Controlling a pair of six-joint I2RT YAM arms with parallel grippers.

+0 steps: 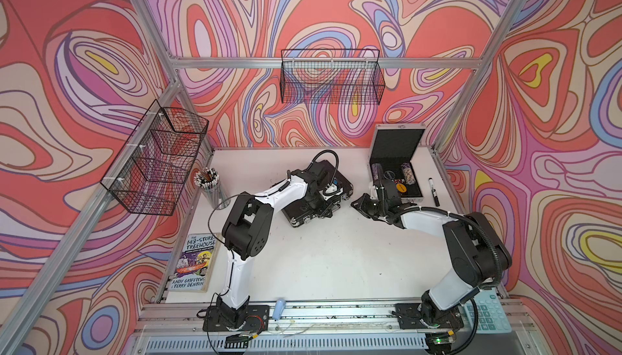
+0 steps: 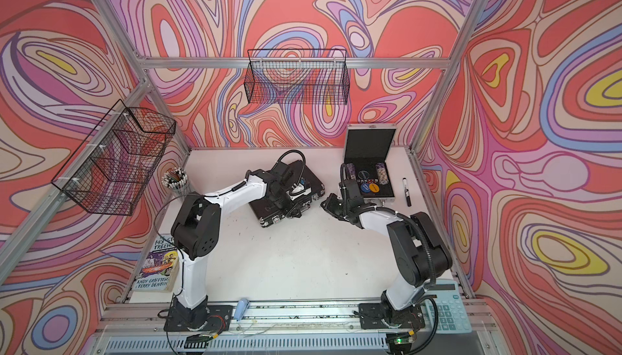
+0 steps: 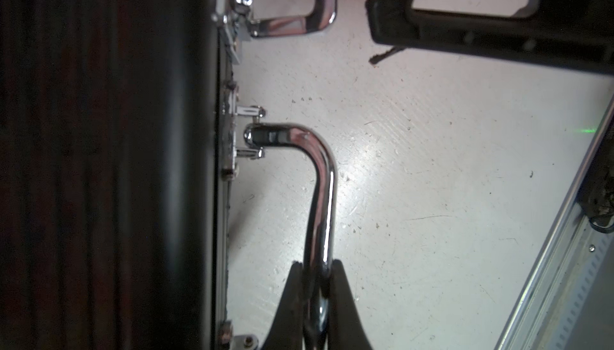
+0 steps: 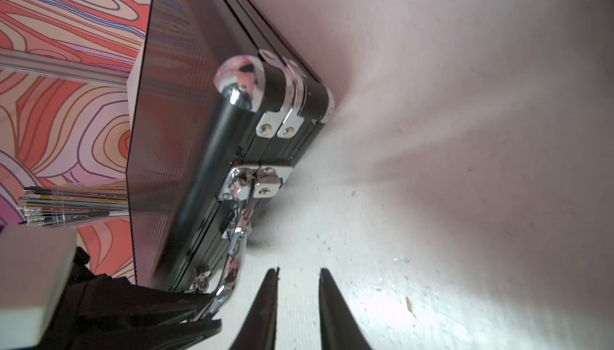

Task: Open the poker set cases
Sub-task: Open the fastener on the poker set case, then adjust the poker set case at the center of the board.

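Left hand (image 3: 317, 263) pinches black case (image 4: 172, 116) handle (image 3: 320, 182) — arm extended.

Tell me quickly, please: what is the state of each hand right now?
Left hand: closed on the chrome handle of the black poker case.
Right hand: slightly open, holding nothing.

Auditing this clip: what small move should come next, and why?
Probably nudge the empty right gripper forward onto the latch it faces: the black case is closed, the left gripper is shut on its handle, and the silver case stands open.
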